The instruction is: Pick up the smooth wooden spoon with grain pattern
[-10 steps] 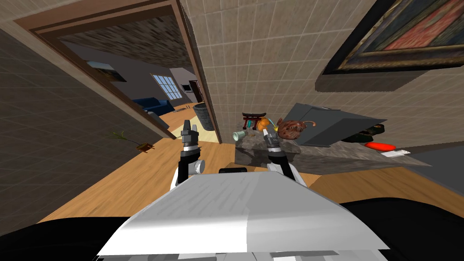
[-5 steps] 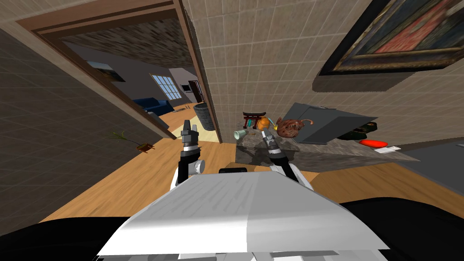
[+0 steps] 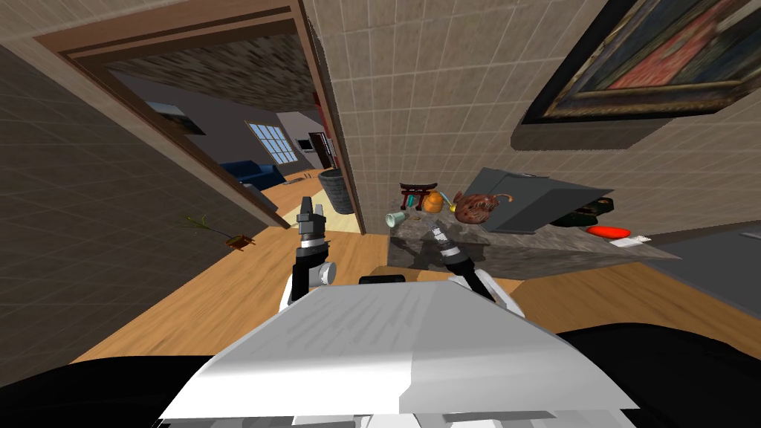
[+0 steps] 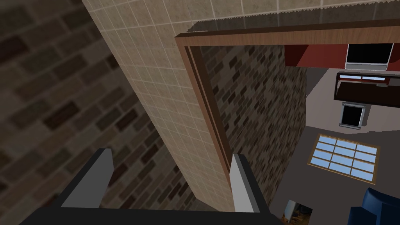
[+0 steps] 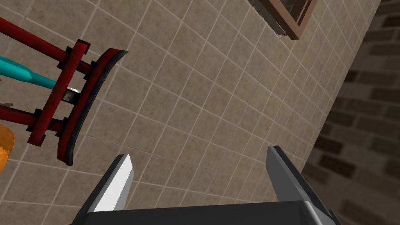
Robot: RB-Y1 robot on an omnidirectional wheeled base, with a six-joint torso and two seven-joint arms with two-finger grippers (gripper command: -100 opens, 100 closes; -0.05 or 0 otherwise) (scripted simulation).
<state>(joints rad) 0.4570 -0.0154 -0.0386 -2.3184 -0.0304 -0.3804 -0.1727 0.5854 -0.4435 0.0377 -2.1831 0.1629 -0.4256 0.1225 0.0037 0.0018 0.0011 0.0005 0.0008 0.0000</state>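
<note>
R tool [image 3: 432, 225] over the table [image 3: 535, 255], fingers wide apart, holds nothing. L tool [image 3: 306, 205] open too, empty, by the doorway [image 3: 331, 134]. Can't pick out the spoon among small things near red gate [image 3: 418, 195]; orange thing [image 5: 4, 150] cut off.

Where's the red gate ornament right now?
Head view: the red gate ornament stands on the grey counter by the tiled wall, right of the doorway, beside the orange object and behind the green cup.
</note>
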